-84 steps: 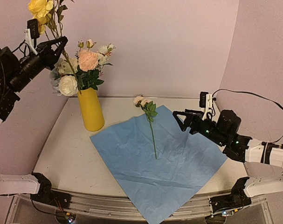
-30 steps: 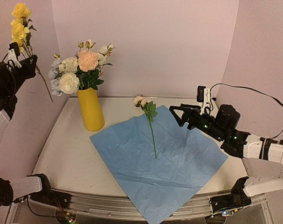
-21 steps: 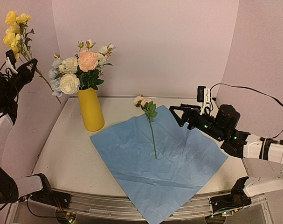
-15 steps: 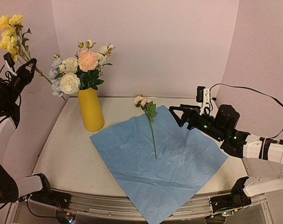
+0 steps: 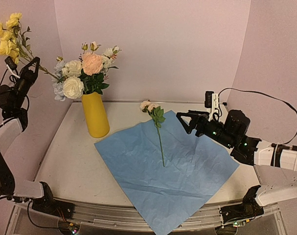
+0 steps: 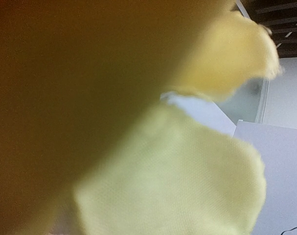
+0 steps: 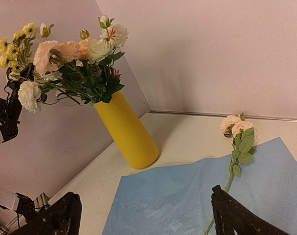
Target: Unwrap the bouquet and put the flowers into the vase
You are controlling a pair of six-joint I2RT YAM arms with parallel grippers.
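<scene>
The bright yellow vase (image 5: 96, 116) (image 7: 130, 132) stands at the back left with several white, peach and pale blue blooms (image 5: 83, 73) in it. The bouquet's blue paper (image 5: 170, 174) (image 7: 187, 198) lies spread flat. One pale pink rose stem (image 5: 160, 139) (image 7: 238, 128) rests on it. My left gripper (image 5: 34, 64) is raised at the far left, shut on the stem of a yellow flower spray (image 5: 6, 32). Blurred yellow petals (image 6: 177, 171) fill the left wrist view and hide the jaws. My right gripper (image 5: 184, 122) (image 7: 143, 220) hovers open over the paper's right side, holding nothing.
The white table (image 5: 70, 161) is enclosed by lilac walls (image 5: 177, 44) at the back and on both sides. The paper's near corner hangs over the front rail (image 5: 109, 218). The right arm's cable (image 5: 265, 100) arcs above it.
My left arm has swung the yellow spray from above the vase out to the far left, tilting its blooms leftward. The right gripper has edged slightly left and stays open.
</scene>
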